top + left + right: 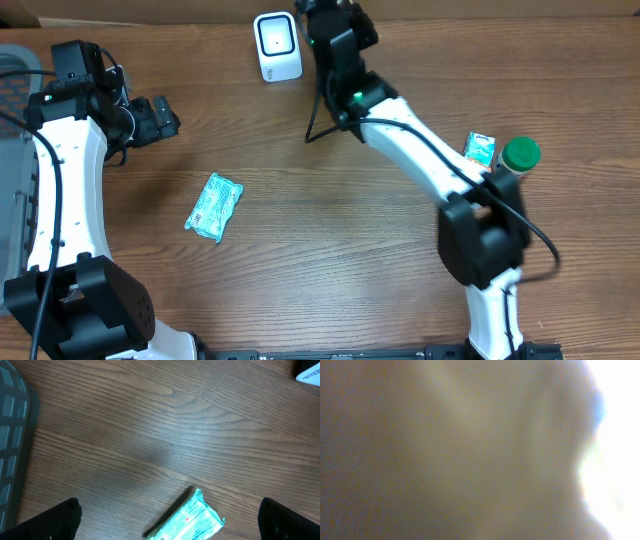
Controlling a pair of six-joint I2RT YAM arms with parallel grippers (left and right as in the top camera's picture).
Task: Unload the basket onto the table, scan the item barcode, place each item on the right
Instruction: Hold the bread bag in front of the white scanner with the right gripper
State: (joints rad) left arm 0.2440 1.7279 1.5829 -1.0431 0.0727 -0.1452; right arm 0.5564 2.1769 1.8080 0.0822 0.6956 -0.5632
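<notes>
The left gripper (167, 115) has its jaws spread wide, holding and touching nothing. It hangs above bare worktop (330, 230), well to the left of the white scanner (278, 46) and a little nearer the robot's bases. The right gripper (327, 14) is just to the right of the scanner, at the far edge of the worktop. Its jaws are pressed together. Whether anything is pinched between them cannot be told.

The green packet (214, 207) lies flat on the worktop, left of the scanner and well nearer the bases, apart from both grippers.

The overhead view alone takes in both arms, the scanner, a small teal box (480, 148) and a green-capped bottle (520, 155). These two stand close together far to the right of the scanner. A grey basket (14, 95) sits far to the scanner's left. The left wrist view shows what the overhead does not: the two dark fingertips (62, 519) set far apart, with one end of the packet on the wood between them. The right wrist view gives only a beige blur with white glare along its right side.
</notes>
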